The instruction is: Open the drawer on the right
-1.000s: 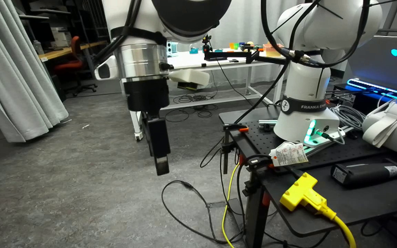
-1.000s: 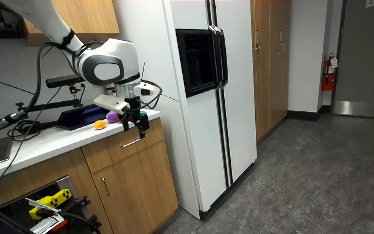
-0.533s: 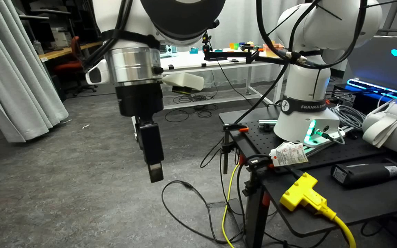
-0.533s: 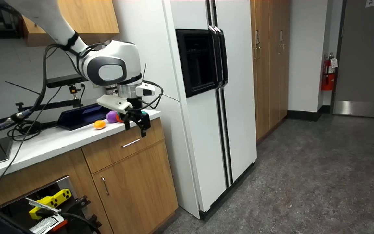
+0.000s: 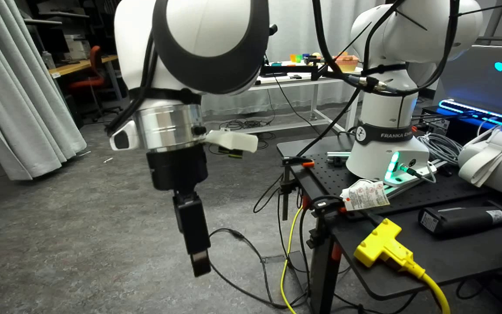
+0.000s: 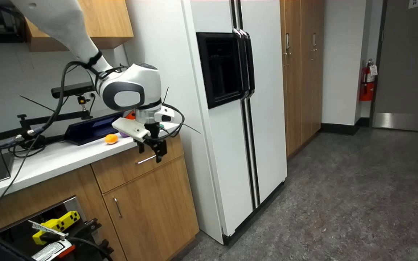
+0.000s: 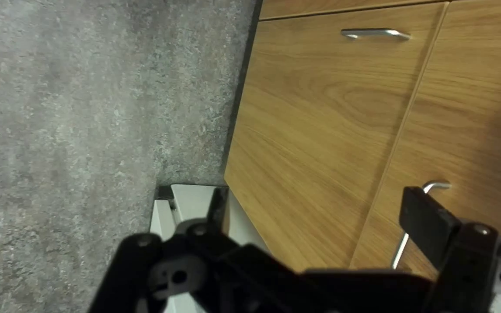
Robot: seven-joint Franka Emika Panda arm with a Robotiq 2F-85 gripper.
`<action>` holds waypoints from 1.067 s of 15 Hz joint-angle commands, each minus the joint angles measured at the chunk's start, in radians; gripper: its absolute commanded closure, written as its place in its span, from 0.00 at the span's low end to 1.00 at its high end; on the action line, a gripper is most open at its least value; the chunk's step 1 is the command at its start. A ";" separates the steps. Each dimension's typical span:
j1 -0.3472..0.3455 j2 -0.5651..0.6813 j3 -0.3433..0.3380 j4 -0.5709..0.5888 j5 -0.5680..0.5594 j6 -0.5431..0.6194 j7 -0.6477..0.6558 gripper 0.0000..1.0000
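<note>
Wood-fronted and closed, the drawer (image 6: 122,168) sits just under the white counter (image 6: 56,159), above a cupboard (image 6: 151,206) and beside the refrigerator (image 6: 227,152); its contents are hidden. Its silver handle (image 6: 146,159) runs along the front. In front of it, the gripper (image 7: 318,206) stands with its 2 fingers (image 7: 429,226) spread wide. In the wrist view 1 finger covers part of the handle; whether they touch, I cannot tell. The cupboard, with an upright pull (image 6: 117,207), is shut, its inside out of sight. The white refrigerator has its 2 doors (image 6: 267,137) shut, a black dispenser recess (image 6: 221,69) set in the door nearer the drawer. Tall wooden cabinets (image 6: 307,90) beyond it are shut too, and a wall cabinet (image 6: 103,18) hangs above the counter. On the counter lies a dark blue tray (image 6: 93,127); what it holds is unclear. Near it lies a round orange thing (image 6: 111,139), with a purple thing (image 6: 123,134) mostly hidden close by. In an exterior view a pinkish bin (image 5: 347,65) stands on a white table (image 5: 294,83), its contents too small to make out.
</note>
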 commanded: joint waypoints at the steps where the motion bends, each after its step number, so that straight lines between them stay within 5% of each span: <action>1: -0.056 0.164 0.092 0.135 0.096 0.038 -0.099 0.00; 4: -0.075 0.254 0.128 0.223 0.079 0.038 -0.090 0.00; 5: -0.065 0.183 0.115 0.148 0.041 0.028 -0.041 0.00; 16: -0.084 0.319 0.149 0.272 0.036 0.043 -0.068 0.00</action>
